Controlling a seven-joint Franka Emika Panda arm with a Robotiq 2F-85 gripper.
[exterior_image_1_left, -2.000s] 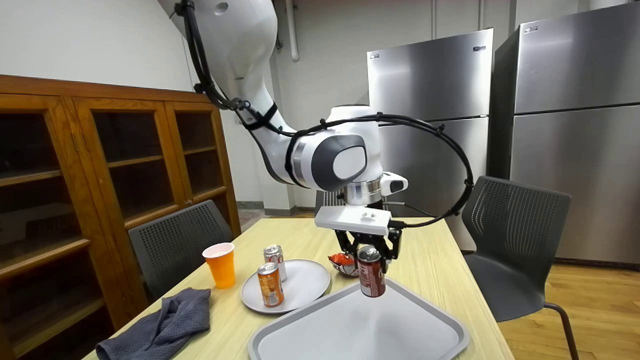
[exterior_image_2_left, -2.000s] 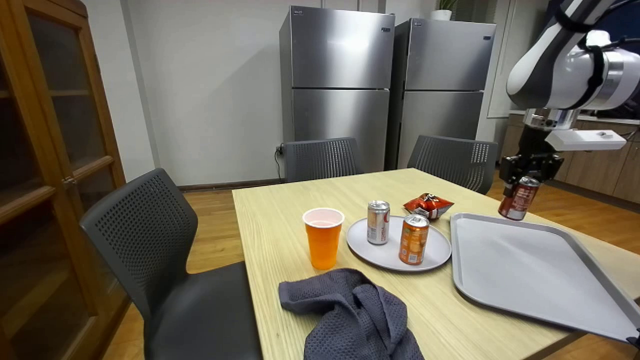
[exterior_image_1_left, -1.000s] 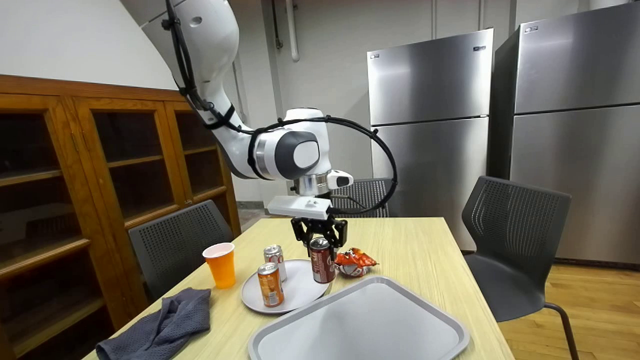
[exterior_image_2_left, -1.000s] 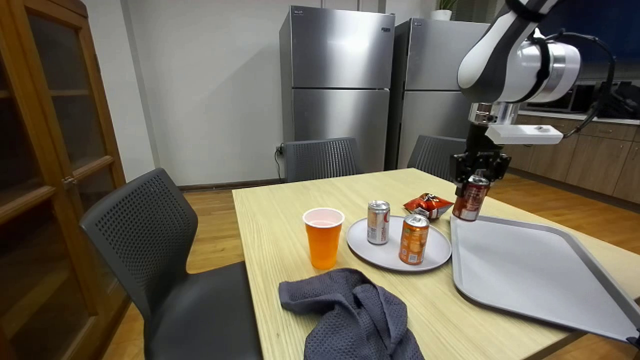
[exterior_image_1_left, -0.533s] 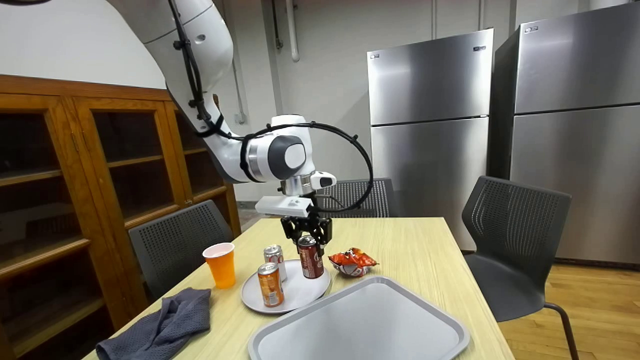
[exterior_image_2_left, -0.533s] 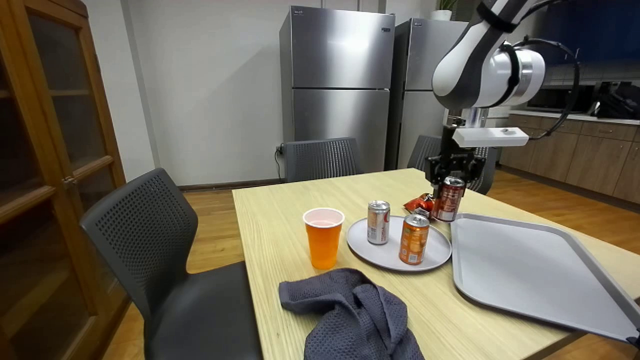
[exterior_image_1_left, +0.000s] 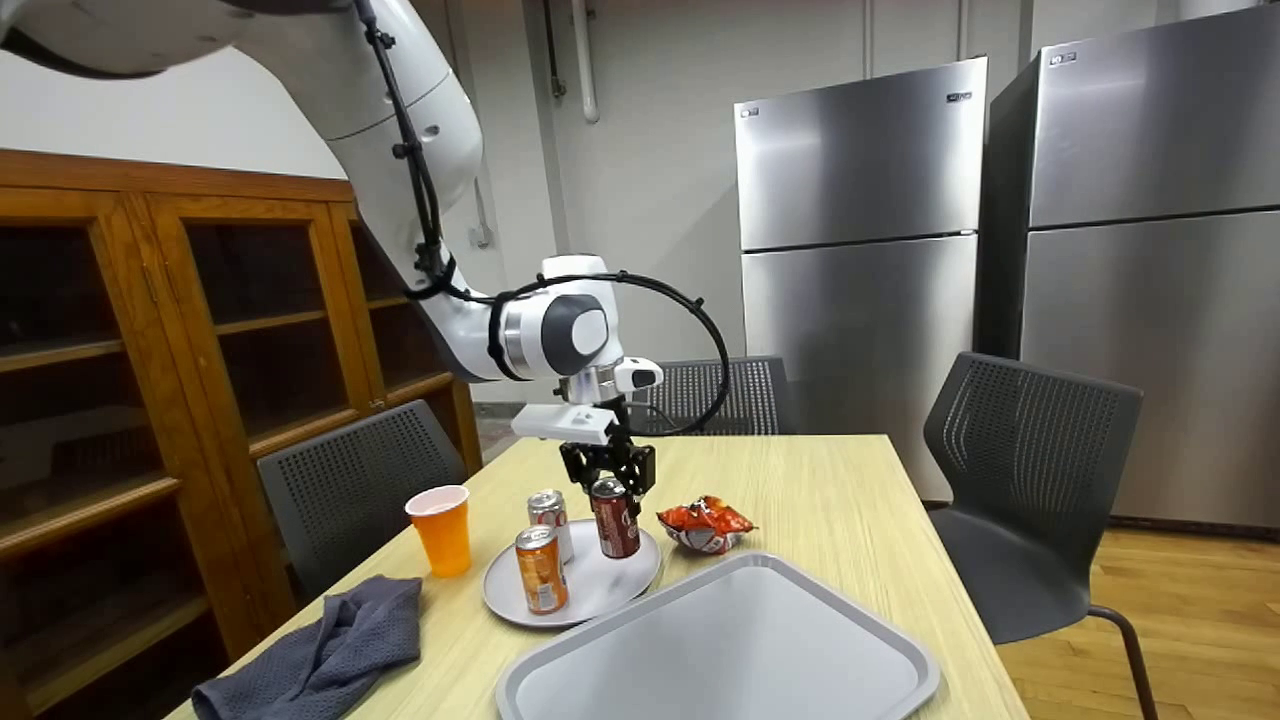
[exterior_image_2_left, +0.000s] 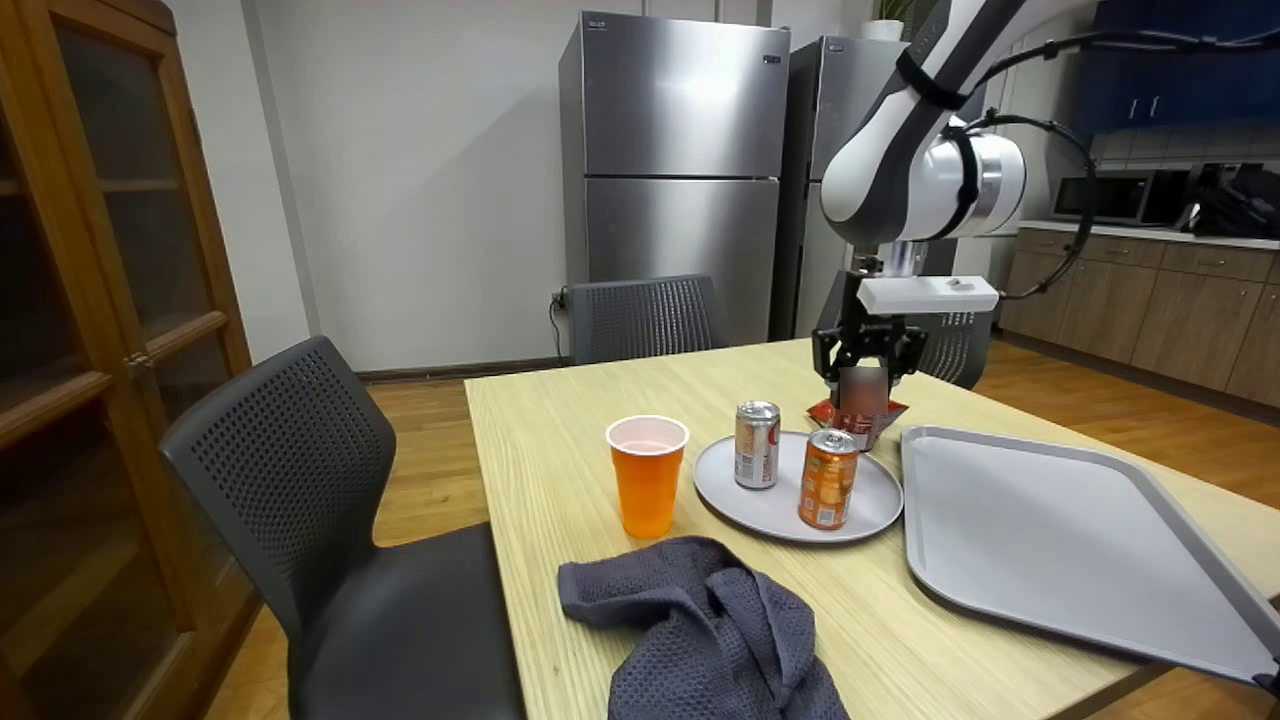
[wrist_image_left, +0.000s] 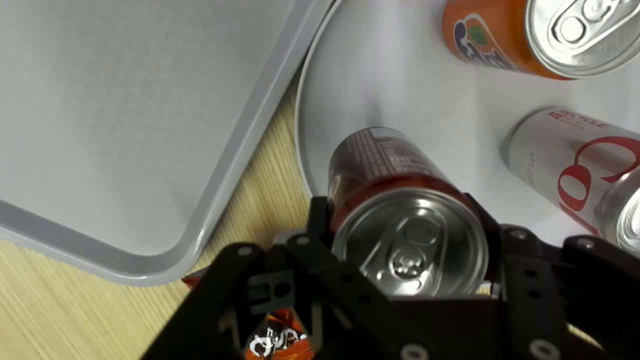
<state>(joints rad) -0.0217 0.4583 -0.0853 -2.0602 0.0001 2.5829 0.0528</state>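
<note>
A dark red can (exterior_image_1_left: 617, 535) is gripped by my gripper (exterior_image_1_left: 612, 500), whose black fingers (wrist_image_left: 318, 215) press on both sides near its top. In the wrist view the can leans, its silver lid toward the camera and its base over the edge area of the round grey plate (wrist_image_left: 400, 75). Whether that base touches the plate I cannot tell. On the plate stand an orange can (exterior_image_2_left: 828, 480) and a silver can (exterior_image_2_left: 757, 445), both apart from the held one. A blurred patch covers part of the held can (exterior_image_2_left: 863, 400) in an exterior view.
A red snack bag (exterior_image_1_left: 705, 525) lies beside the plate, close to the gripper. The grey tray (exterior_image_2_left: 1060, 540) adjoins the plate. An orange cup (exterior_image_2_left: 648, 485) and a dark grey cloth (exterior_image_2_left: 715, 630) are on the table's near side. Chairs (exterior_image_1_left: 1030, 480) surround the table.
The gripper has carried the dark red can from above the tray, past the snack bag, to over the plate. In the last half second the arm came down slightly. The other objects stayed put.
</note>
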